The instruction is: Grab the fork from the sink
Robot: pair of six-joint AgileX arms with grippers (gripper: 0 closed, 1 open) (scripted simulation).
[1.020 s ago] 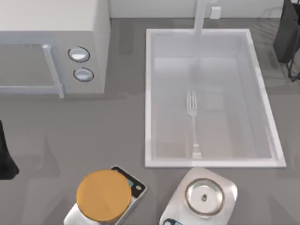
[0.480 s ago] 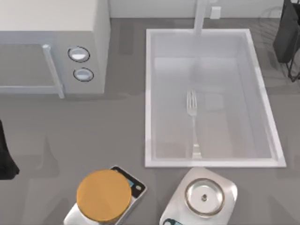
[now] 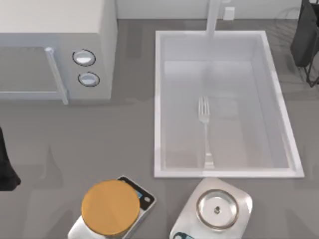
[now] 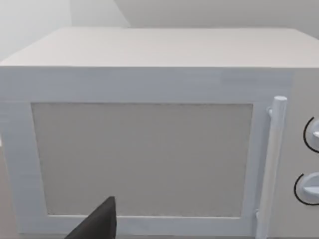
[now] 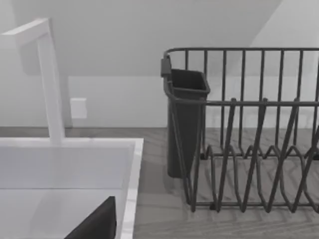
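Two scales sit at the near edge. Behind them, the fork lies flat in the sink. I cannot tell how the left gripper or right gripper stands.

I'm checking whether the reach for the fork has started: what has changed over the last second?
Nothing has visibly changed. The fork lies flat on the bottom of the sink, tines toward the faucet, in the same spot as before, untouched. The microwave and the two scales along the near edge have not shifted either.
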